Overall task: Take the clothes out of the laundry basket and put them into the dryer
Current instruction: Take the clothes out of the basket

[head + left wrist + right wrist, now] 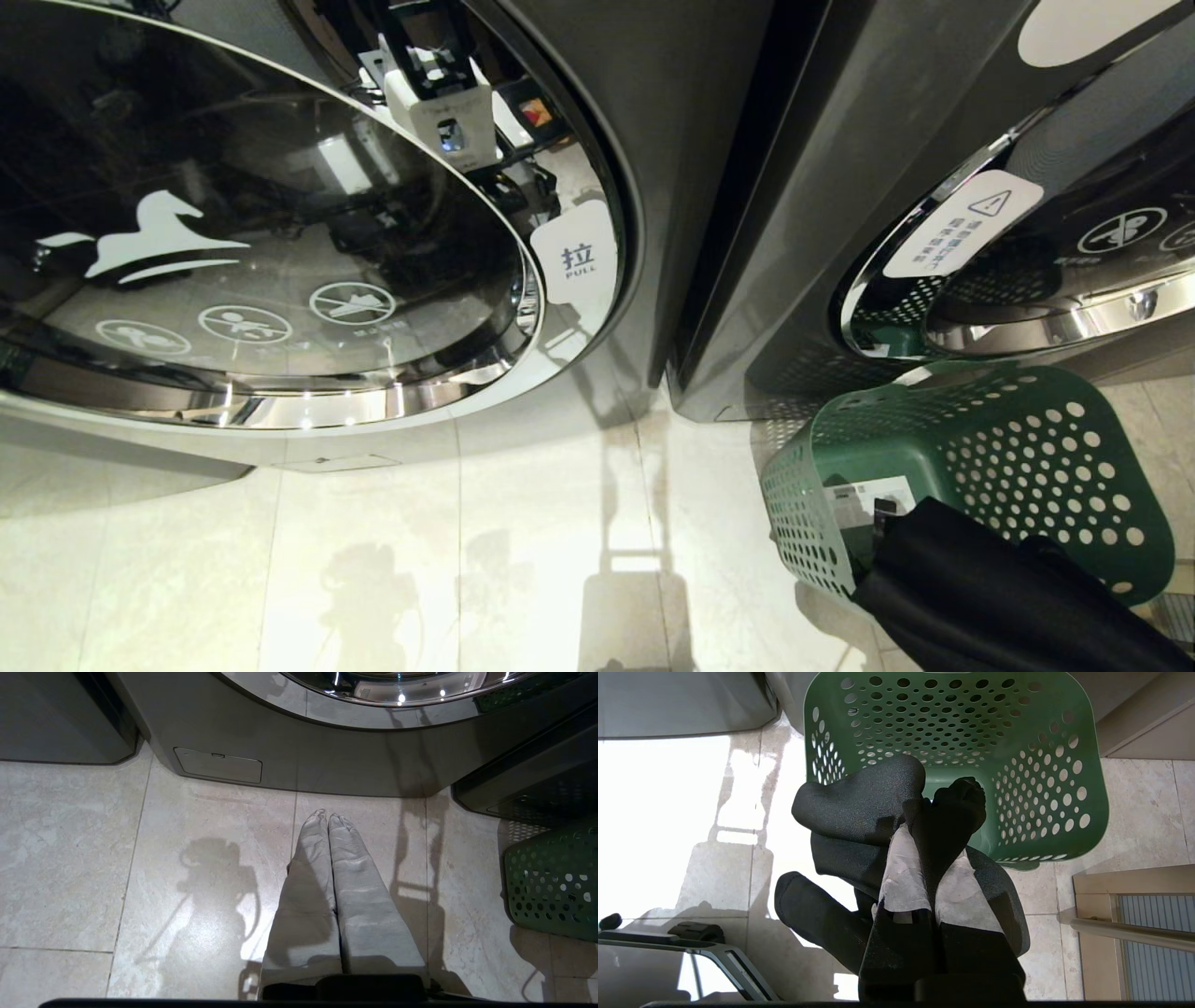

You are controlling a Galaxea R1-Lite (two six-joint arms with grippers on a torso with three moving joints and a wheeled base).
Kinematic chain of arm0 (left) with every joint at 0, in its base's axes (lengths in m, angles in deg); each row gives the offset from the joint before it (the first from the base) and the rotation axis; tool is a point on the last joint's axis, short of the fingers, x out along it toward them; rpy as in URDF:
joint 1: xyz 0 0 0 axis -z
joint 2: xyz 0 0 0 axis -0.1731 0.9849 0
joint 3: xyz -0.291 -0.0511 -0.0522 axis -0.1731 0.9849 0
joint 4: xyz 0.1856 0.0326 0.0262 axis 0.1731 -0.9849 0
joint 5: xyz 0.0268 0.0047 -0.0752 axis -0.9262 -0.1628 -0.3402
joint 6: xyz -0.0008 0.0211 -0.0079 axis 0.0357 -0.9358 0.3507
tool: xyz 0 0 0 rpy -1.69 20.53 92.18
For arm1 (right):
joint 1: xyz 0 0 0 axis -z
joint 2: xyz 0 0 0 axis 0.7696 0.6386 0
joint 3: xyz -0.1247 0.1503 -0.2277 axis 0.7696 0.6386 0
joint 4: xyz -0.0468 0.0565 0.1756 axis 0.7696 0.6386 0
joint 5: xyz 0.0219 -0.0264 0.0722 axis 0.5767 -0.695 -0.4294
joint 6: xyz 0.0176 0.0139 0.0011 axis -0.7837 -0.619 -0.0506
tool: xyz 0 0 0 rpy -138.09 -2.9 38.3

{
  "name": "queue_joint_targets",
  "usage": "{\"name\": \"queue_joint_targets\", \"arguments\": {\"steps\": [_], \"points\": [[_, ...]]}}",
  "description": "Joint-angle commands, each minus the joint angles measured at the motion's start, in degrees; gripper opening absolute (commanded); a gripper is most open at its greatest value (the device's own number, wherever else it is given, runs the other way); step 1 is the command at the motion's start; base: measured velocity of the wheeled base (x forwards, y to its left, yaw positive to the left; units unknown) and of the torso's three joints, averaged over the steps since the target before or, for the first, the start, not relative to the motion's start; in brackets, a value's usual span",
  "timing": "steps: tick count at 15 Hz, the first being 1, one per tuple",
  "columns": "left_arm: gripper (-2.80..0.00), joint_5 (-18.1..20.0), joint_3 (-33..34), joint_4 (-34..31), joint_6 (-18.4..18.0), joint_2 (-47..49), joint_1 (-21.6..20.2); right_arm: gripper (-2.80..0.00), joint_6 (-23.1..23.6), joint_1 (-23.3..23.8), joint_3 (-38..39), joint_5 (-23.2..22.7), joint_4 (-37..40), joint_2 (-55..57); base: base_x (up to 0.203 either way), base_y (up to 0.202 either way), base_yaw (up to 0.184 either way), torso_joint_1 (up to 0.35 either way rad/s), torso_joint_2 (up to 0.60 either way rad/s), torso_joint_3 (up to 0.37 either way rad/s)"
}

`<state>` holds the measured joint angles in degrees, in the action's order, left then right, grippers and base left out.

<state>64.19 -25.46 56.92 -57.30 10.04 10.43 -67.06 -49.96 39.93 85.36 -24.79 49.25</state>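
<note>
My right gripper is shut on a black garment. The cloth bunches over its white-wrapped fingers and hangs down on both sides, just above the near rim of the green laundry basket. No other clothes show inside the basket. In the head view the black garment lies over the basket at the lower right. The dryer's round glass door with its white PULL tab fills the left and is closed. My left gripper is shut on nothing, pointing at the floor before the dryer's base.
A second machine stands to the right of the dryer, and the basket sits against its front. Pale tiled floor lies before both machines. Part of the robot's base shows low beside the right arm.
</note>
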Motion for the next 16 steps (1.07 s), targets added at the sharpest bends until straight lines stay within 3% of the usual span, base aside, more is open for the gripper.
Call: {"name": "queue_joint_targets", "arguments": {"steps": [1, 9, 16], "points": [[-2.80, 0.0, 1.7, 0.0, -0.1, 0.0, 0.0, -2.80, 0.0, 0.0, 0.4, 0.0, 0.0, 0.1, 0.000, 0.000, 0.000, 0.000, 0.00, 0.000], [-2.80, 0.0, 1.7, -0.1, 0.1, 0.0, 0.0, -2.80, -0.2, 0.0, 0.4, 0.0, 0.0, 0.1, 0.000, 0.000, 0.000, 0.000, 0.00, 0.009], [-2.80, 0.0, 1.7, -0.1, 0.1, 0.0, 0.0, -2.80, 0.2, 0.0, 0.4, -0.1, 0.0, 0.1, 0.000, 0.000, 0.000, 0.003, 0.00, 0.183]]}}
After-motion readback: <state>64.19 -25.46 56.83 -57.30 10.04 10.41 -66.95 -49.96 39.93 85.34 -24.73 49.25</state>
